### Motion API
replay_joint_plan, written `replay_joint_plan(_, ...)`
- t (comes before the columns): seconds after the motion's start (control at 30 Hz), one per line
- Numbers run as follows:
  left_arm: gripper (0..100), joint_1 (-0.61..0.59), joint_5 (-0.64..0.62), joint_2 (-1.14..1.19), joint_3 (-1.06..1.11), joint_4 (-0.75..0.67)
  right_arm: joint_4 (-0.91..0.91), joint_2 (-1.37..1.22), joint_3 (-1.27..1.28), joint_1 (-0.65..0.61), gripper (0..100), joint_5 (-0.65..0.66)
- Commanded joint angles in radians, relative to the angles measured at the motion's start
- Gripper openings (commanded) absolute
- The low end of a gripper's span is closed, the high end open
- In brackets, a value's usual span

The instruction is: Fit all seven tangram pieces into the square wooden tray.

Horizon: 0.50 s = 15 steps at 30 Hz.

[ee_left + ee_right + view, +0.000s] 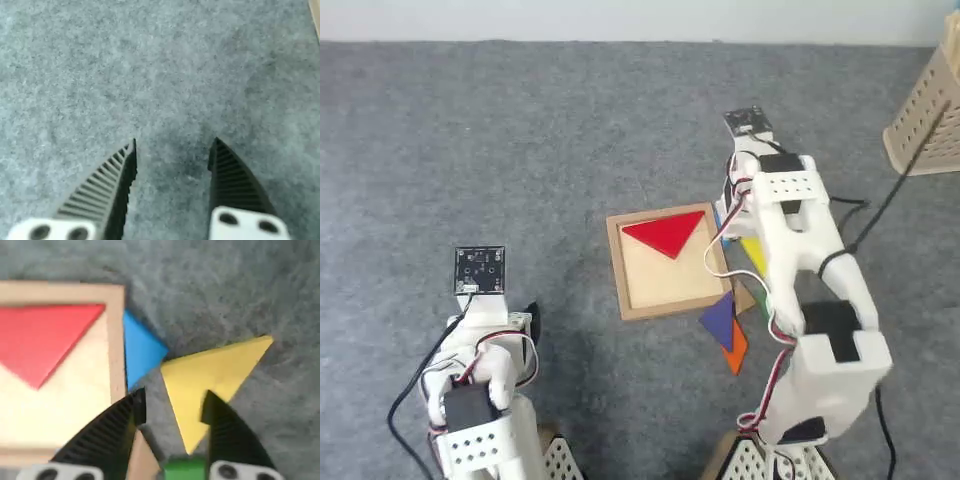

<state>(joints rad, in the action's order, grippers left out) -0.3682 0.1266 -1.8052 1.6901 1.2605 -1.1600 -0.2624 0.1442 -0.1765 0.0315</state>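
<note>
Red triangle (666, 234) inside wooden tray (670, 283)

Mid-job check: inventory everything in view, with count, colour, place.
Square wooden tray: one, light wood, mid-carpet.
Red triangle piece: one, red, inside the tray.
Blue piece: one, blue, beside the tray's outer wall.
Yellow triangle piece: one, yellow, next to the blue piece.
Green piece: one, green, near the yellow triangle.
Tan piece: one, tan, by the tray.
Purple piece: one, purple, off the tray's corner.
Orange triangle piece: one, orange, beside the purple piece.
Perforated beige basket: one, beige, carpet's edge.
Grey carpet: one, grey, under everything.
Left gripper: open, over bare carpet.
Right gripper: open, over the yellow triangle.
</note>
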Motion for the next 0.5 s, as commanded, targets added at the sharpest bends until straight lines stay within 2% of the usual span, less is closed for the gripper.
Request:
replay_joint_plan(0.0, 23, -0.005, -0.009, -0.015, -0.004, 0.003, 0.012, -0.027, -0.104, -0.005, 27.4, -0.104)
replay_joint_plan(0.17, 23, -0.005, -0.009, -0.015, -0.004, 0.003, -0.039, -0.140, -0.210, -0.008, 31.5, -0.120)
replay_joint_plan(0.47, 23, -0.005, -0.009, -0.015, -0.004, 0.003, -0.042, -0.303, -0.334, 0.051, 31.4, -0.124)
